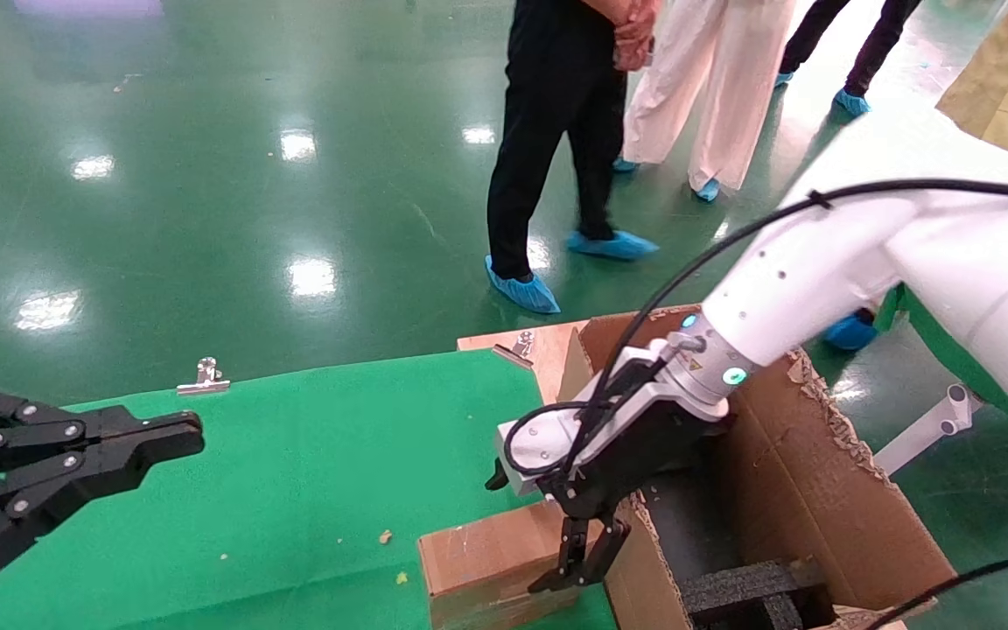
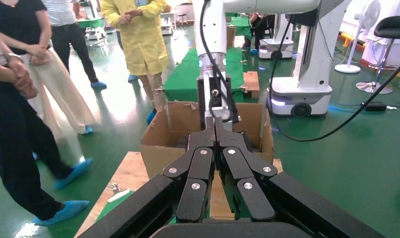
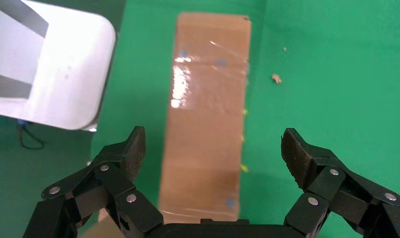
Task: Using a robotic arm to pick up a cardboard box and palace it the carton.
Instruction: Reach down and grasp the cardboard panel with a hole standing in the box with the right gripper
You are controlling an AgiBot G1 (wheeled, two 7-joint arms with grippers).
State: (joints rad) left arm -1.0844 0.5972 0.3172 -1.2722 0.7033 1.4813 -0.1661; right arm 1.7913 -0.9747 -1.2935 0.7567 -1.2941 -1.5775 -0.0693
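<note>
Brown cardboard, glossy with clear tape, fills the middle of the right wrist view: the cardboard box is seen lying flat on the green table cover, with a few pale crumbs scattered beside it. The right gripper is spread wide, one finger on each side of the box, neither pad touching it; the box lies between and below the fingertips. No writing can be read on the box, only small bluish marks on the tape.

From the head view the same box is seen at the near edge of the table cover, just beside the carton, with the right gripper poised directly over the box's end nearest the carton. The robotic arm, white with a black cable, reaches across the carton, whose ragged flaps and black foam are shown only here. A small warning sticker is visible on the wrist, too small to be read.

Well away from the box, the left gripper is held above the table cover with its fingers pressed together, holding nothing; its own view confirms the closed fingertips.

A metal clip is seen on the far edge of the table cover, and beyond the carton several people in blue shoe covers are seen on the green floor.
</note>
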